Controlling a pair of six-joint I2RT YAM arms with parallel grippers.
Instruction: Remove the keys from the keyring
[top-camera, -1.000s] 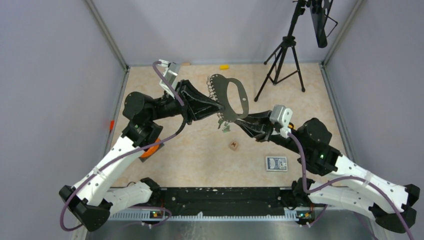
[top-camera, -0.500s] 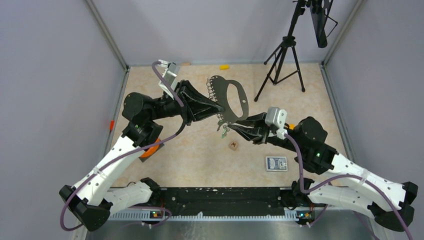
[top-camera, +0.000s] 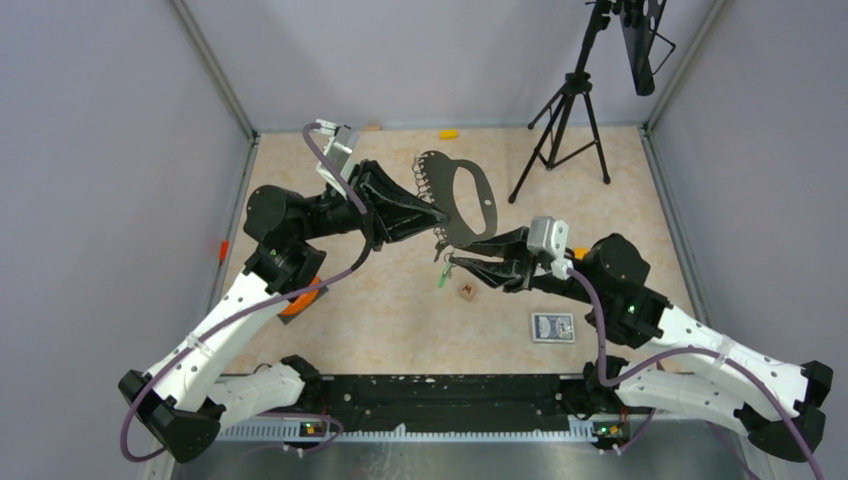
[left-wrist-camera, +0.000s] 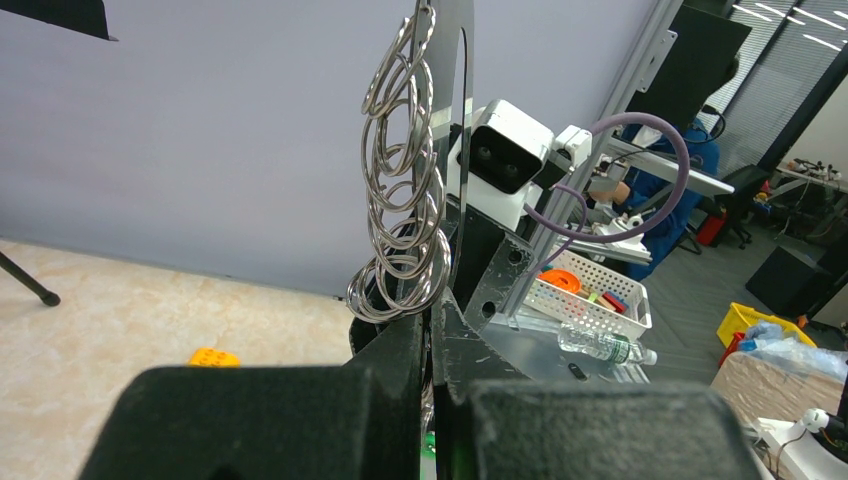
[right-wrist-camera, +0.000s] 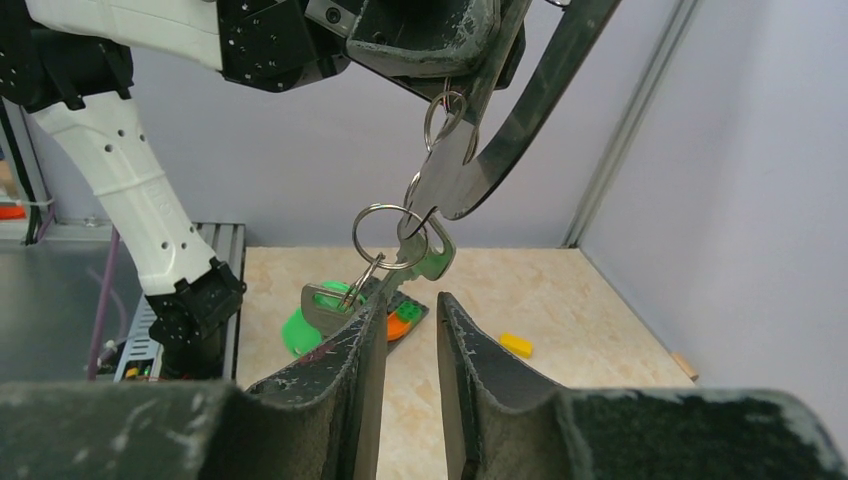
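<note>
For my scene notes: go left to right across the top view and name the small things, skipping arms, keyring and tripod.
Small orange tab → larger orange piece → green key → brown cube → card box.

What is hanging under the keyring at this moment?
From the keyring hang small rings carrying a silver key and a green-headed key. A finger of the right gripper hides part of the green-headed key; further keys cannot be counted.

Grey keyring (top-camera: 443, 195), green-headed key (top-camera: 443, 281), brown cube (top-camera: 467, 291), blue patterned card (top-camera: 552, 327), beige marbled table (top-camera: 380, 300)
</note>
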